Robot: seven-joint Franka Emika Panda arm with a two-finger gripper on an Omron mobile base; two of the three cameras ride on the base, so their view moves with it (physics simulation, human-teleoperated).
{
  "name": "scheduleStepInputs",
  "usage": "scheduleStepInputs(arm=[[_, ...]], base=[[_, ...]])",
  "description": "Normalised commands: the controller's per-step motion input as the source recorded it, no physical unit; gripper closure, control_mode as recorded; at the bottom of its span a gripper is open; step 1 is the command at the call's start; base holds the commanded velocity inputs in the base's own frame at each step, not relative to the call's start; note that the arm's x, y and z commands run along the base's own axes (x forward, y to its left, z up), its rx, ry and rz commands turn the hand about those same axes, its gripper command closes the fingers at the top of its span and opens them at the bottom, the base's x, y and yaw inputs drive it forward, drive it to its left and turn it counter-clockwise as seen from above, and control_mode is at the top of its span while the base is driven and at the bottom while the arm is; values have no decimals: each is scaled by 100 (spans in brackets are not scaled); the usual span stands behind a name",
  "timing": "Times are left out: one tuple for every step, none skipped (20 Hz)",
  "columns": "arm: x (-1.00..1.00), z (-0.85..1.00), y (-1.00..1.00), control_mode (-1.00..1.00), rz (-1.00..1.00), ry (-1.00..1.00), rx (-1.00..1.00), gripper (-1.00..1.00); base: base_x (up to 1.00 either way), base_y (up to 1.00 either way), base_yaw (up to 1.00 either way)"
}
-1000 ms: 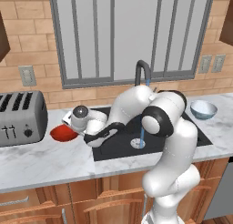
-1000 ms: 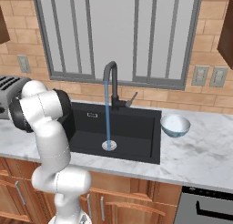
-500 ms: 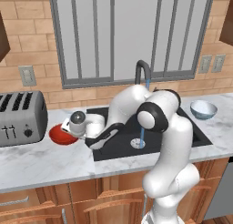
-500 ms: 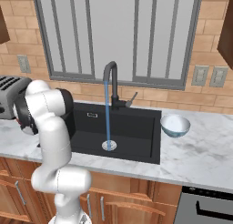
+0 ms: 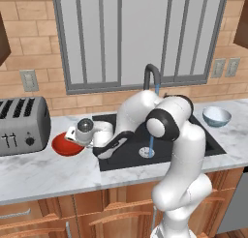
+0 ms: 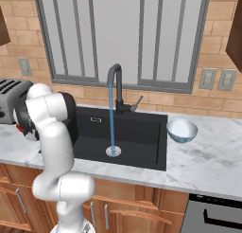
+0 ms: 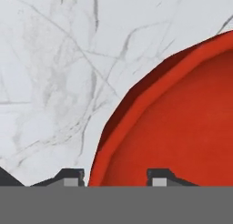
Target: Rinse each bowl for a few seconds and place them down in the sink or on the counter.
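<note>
White marble counter (image 5: 43,171) with grey veins runs over wooden cabinets, backed by tan brick and a grey-framed window. The matte black sink (image 6: 142,137) sits to the gripper's right, a thin blue stream falling from the dark arched faucet (image 6: 115,87) onto the round silver drain. The gripper (image 7: 116,177) hangs directly over the glossy red bowl (image 5: 65,144), which rests on the counter between sink and toaster (image 5: 22,126). Its fingers (image 7: 73,177) stand apart, straddling the bowl's near rim, apparently without touching it, though the tips are mostly cropped. The pale blue-white bowl (image 6: 182,130) sits just right of the sink.
</note>
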Motion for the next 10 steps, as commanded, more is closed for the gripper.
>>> scheduleStepInputs(arm=[[0,21,0,-100,4,0,5,-100],[0,24,0,-100,3,0,5,-100],[0,23,0,-100,3,0,6,-100],[0,23,0,-100,3,0,5,-100],[0,17,-3,-100,2,0,3,-100],[0,16,-1,-100,2,-1,2,-100],[-2,17,-1,-100,2,-2,1,-100],[-1,17,-2,-100,2,-3,0,-100],[-1,18,-2,-100,2,-3,0,-100],[-3,22,-8,-100,2,-4,0,-100]], base=[[0,0,0],[0,0,0],[0,0,0],[0,0,0],[0,0,0],[0,0,0],[0,0,0],[0,0,0],[0,0,0],[0,0,0]])
